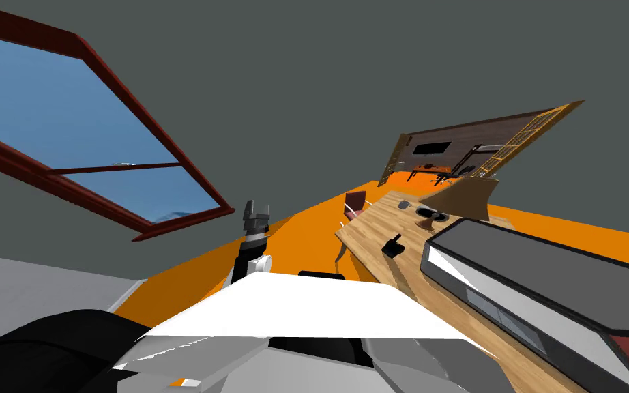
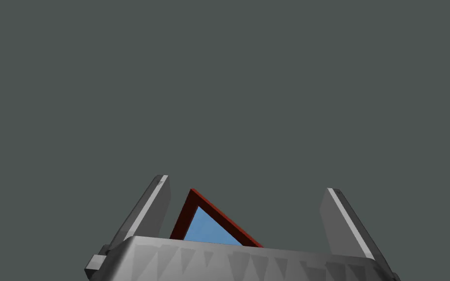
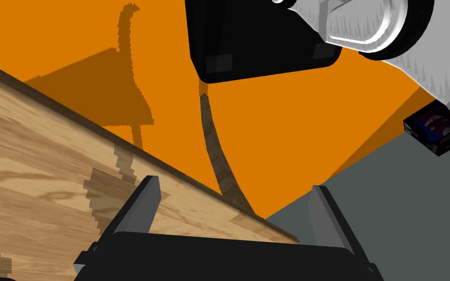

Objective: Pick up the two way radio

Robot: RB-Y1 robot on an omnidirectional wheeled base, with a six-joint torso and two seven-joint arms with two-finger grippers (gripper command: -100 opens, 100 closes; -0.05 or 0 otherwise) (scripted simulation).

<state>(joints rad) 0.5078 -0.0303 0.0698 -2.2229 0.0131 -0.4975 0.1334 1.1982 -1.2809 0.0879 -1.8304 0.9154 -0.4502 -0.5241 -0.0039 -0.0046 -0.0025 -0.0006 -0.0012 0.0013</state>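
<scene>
The two way radio (image 1: 392, 245) is a small black handset with a stubby aerial, lying on the wooden table (image 1: 374, 235) near its near edge, to my right. My left gripper (image 1: 256, 213) is raised in front of the grey wall, far from the radio; its fingers (image 2: 156, 205) stand open with nothing between them. My right gripper (image 3: 234, 184) is open and empty, hovering over the table's edge (image 3: 121, 146) with the orange floor beyond. The radio is out of sight there.
A big dark grey and white box-shaped appliance (image 1: 545, 286) fills the table's near right. Farther along stand a dark bowl (image 1: 431, 215) and a small grey mug (image 1: 404, 204). A red chair (image 1: 355, 203) stands by the table's left side. A small dark box (image 3: 436, 128) lies on the floor.
</scene>
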